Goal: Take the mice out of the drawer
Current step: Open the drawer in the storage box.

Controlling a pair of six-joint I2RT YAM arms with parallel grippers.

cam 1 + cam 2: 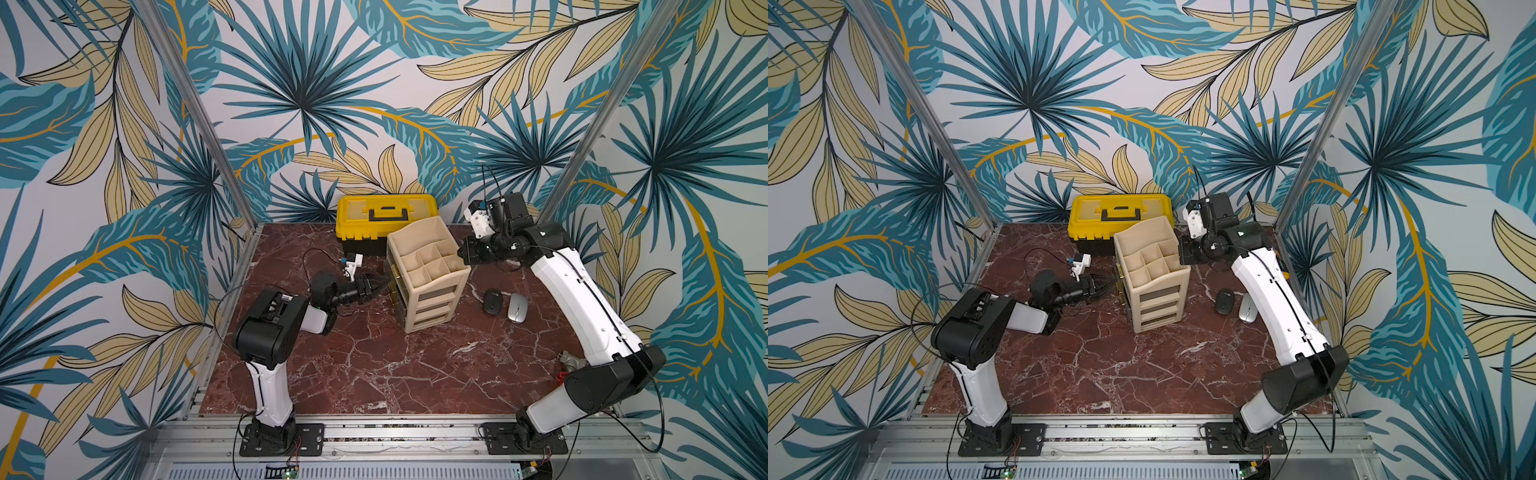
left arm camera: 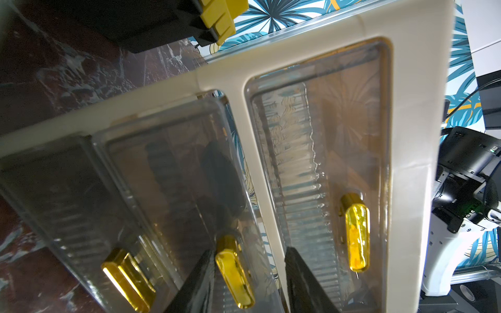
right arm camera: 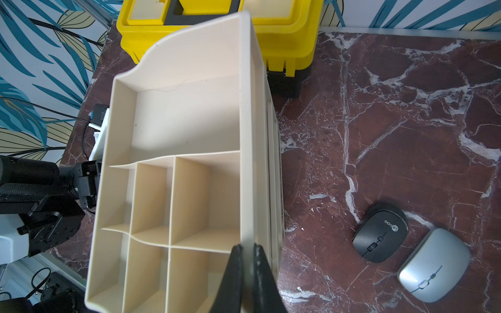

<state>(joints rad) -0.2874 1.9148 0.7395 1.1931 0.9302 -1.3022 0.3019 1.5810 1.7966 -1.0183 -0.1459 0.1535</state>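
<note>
Showing dark mouse (image 2: 219,173) in drawer (image 2: 151,189) (blurred) | left gripper (image 2: 248,252) spread | right gripper (image 3: 248,248) pinching organizer (image 3: 195,54)

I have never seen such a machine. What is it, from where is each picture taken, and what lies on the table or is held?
These are two robot arms, left arm and right arm, fixed at a marble-patterned table. Two pictures look down on the whole scene from above; the other two come from a camera on each wrist. On the table stand a beige drawer unit and a yellow toolbox; a black mouse and a silver mouse lie beside the unit. The right gripper is shut on the unit's top rim. The left gripper is open around the amber handle of the middle drawer. It holds nothing.
</note>
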